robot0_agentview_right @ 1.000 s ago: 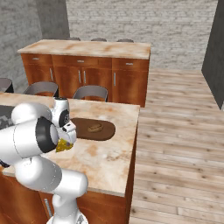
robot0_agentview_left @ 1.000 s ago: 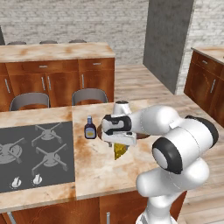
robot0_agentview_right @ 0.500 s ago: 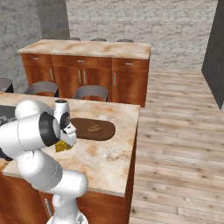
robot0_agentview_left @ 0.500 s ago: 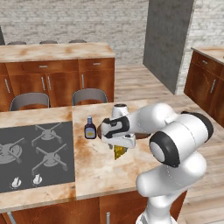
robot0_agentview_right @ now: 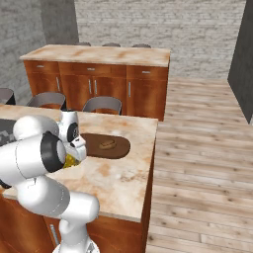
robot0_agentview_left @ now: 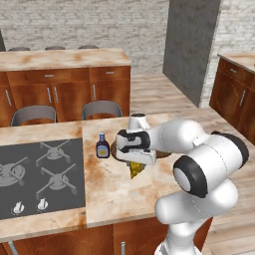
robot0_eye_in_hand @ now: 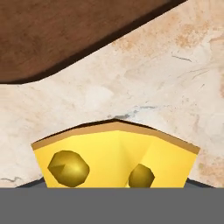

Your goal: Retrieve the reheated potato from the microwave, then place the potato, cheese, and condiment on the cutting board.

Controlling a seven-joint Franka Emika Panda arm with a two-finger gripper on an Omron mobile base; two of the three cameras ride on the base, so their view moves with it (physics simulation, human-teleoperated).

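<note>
Left base view: the gripper [robot0_agentview_left: 135, 163] is down at the counter [robot0_agentview_left: 109, 189] over the cheese [robot0_agentview_left: 136, 170], whose yellow tip pokes out beneath the hand. The bottle [robot0_agentview_left: 102, 146] stands just to its left, apart from the hand. The board [robot0_agentview_left: 118, 150] lies right behind — mostly hidden by the arm.

Right base view: the potato [robot0_agentview_right: 106, 145] already lies on the board [robot0_agentview_right: 118, 148]. The cheese [robot0_agentview_right: 70, 161] shows as a yellow sliver under the hand, near the board's closer end.

Hand view: the cheese [robot0_eye_in_hand: 114, 156] is held close against the camera, just off the counter [robot0_eye_in_hand: 166, 78], with the board [robot0_eye_in_hand: 57, 39] beyond it. The fingers' dark edges are visible on both sides of the wedge, against it.

Risks, as I judge them: the wedge's slanted faces could let it squirt out or twist in the jaws. A lift without a firm grip would drop it — and a wide swing could knock the bottle over.
</note>
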